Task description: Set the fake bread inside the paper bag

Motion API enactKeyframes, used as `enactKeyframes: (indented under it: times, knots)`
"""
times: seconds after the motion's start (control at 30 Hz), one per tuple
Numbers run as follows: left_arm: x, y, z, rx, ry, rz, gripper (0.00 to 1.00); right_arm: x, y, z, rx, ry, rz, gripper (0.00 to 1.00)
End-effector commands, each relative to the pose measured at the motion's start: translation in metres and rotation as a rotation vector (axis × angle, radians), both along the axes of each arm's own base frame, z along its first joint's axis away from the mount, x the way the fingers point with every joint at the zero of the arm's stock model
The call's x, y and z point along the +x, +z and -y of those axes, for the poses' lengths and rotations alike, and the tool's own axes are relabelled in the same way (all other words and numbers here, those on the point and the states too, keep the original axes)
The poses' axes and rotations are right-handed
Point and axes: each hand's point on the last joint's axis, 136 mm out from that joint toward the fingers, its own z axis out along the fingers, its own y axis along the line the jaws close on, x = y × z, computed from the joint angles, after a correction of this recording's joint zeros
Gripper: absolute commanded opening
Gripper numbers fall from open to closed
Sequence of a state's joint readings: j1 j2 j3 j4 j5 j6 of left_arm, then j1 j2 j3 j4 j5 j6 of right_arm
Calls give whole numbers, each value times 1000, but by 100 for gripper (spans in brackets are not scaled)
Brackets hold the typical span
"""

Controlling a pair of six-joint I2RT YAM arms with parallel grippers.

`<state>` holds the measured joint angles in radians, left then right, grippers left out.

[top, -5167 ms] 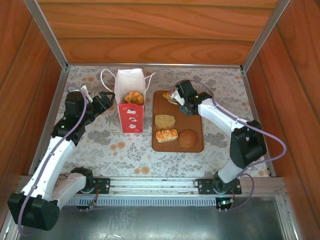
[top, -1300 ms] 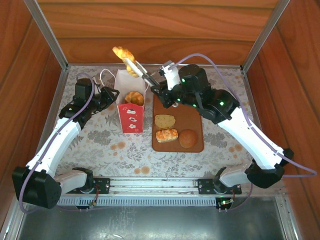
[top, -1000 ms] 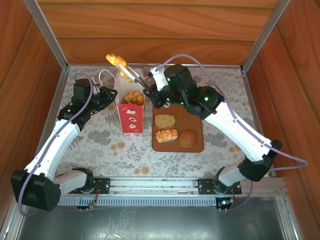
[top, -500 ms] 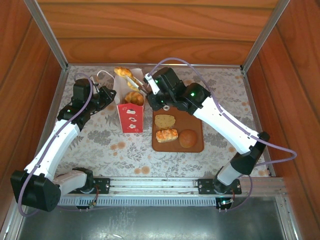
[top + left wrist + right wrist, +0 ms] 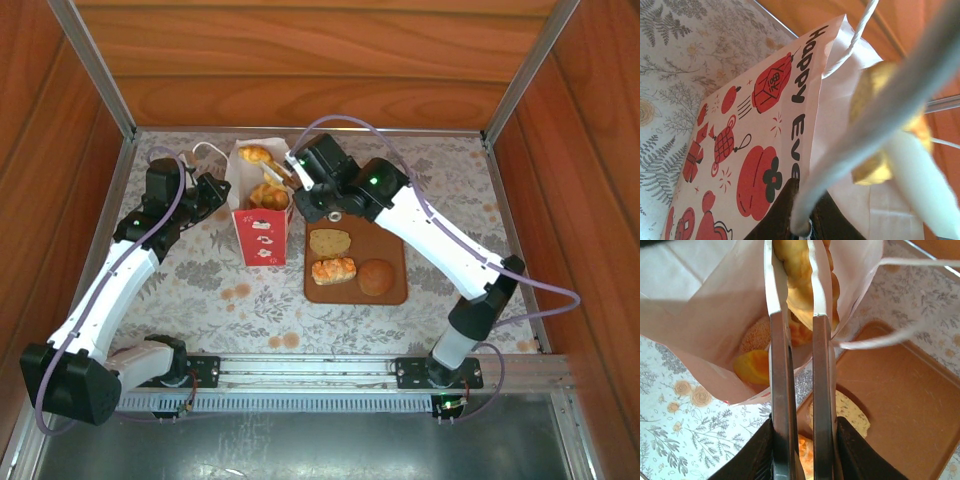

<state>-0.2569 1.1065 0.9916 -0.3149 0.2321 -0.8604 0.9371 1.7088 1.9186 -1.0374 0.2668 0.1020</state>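
Right tool [image 5: 794, 260] held pastry [image 5: 801, 285] in bag [image 5: 705, 325] mouth; left tool [image 5: 800, 225] apparently pinched the handle [image 5: 860, 30]; low, centred release seemed wisest.

A flat brown tray [image 5: 368, 248] lay right of centre on the floral surface [image 5: 200, 290]. Wooden panels [image 5: 320, 70] walled three sides, and a metal rail [image 5: 320, 372] ran along the near edge.

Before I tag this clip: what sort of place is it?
Probably a staged robot test cell, not a bakery: wood walls on aluminium posts box in a floral-cloth table, with fake bread on a tray beside a paper bag.
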Motion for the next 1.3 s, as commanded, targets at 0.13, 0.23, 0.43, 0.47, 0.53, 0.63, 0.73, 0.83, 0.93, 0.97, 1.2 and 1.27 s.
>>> enactKeyframes:
  times: [0.13,0.23,0.43,0.47,0.53,0.63,0.73,0.83,0.93,0.97,1.2,1.27]
  knots:
    - [-4,1,0,18,-7,10,12,3,6,-4,-52,5,33,28]
    - [-4,0,0,18,-9,7,12,4,7,-4,-60,4,38,35]
    - [-3,-2,1,13,-10,-1,12,4,14,-5,-39,5,47,45]
    - [-3,-2,1,9,-11,-3,13,5,16,-4,-38,-3,56,45]
    - [-2,-1,3,1,-18,-5,13,7,20,-1,-36,-17,75,46]
    - [-2,1,5,-6,-24,-4,14,7,25,-2,-19,-16,86,48]
    - [-2,1,5,-10,-25,-4,17,5,27,-2,-3,-8,86,51]
    - [-3,1,5,-12,-25,-4,20,5,29,0,-6,-10,88,52]
    - [-4,1,5,-15,-26,-4,21,3,34,1,15,-11,93,52]
    - [-4,1,6,-15,-28,-4,22,3,37,1,30,-15,102,52]
    - [-6,6,6,-19,-34,13,37,-13,76,9,172,3,144,51]
    - [-6,9,9,-35,-49,21,42,-18,87,11,218,13,154,51]
